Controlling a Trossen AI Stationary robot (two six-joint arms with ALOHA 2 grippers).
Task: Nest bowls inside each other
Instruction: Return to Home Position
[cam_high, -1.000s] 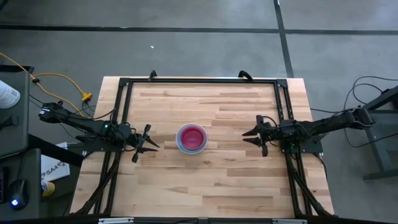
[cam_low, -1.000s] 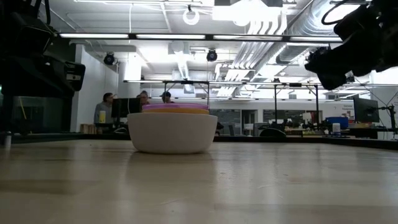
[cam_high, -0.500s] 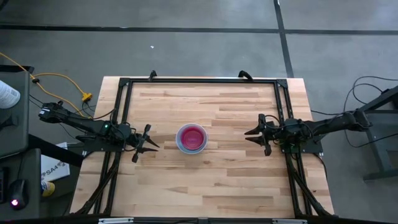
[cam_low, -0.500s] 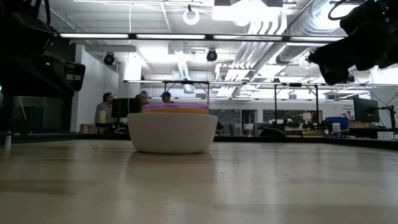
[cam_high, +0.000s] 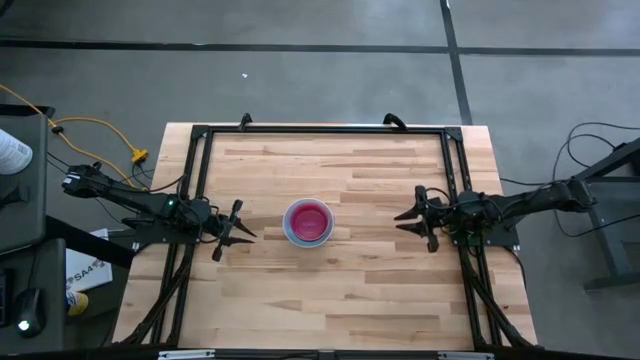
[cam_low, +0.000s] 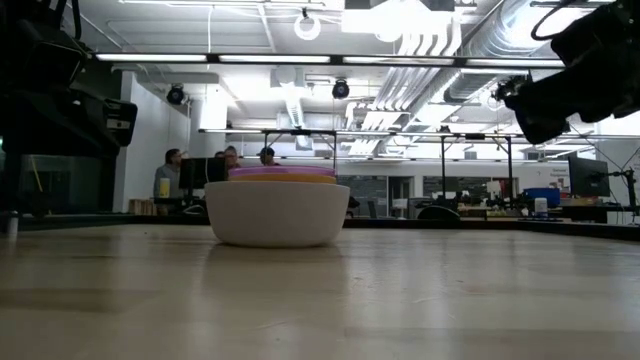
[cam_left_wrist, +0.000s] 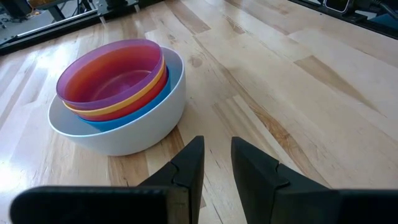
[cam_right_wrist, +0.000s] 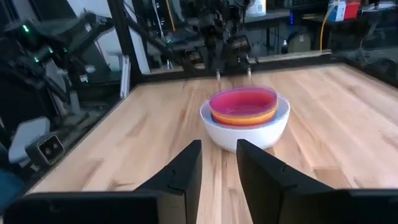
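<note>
The bowls (cam_high: 308, 221) stand nested in one stack at the middle of the table. The white bowl (cam_left_wrist: 146, 127) is outermost and rests on its base on the wood. Blue, red-pink and yellow bowls sit inside it, and the purple bowl (cam_left_wrist: 118, 62) is innermost, its rim highest. My left gripper (cam_high: 246, 230) hovers left of the stack, open, pointing at it with nothing between its fingers (cam_left_wrist: 193, 163). My right gripper (cam_high: 398, 218) hovers right of the stack, farther off. It is open too, with nothing between its fingers (cam_right_wrist: 186, 165).
A black metal frame (cam_high: 320, 130) runs along the table's far, left and right sides. Bare wood lies all around the stack. In the low view, people (cam_low: 175, 170) sit at desks in the room beyond the table.
My right gripper has drawn back a little toward the table's right edge, away from the stack, and has tipped up nearer to level. The bowls have not moved.
</note>
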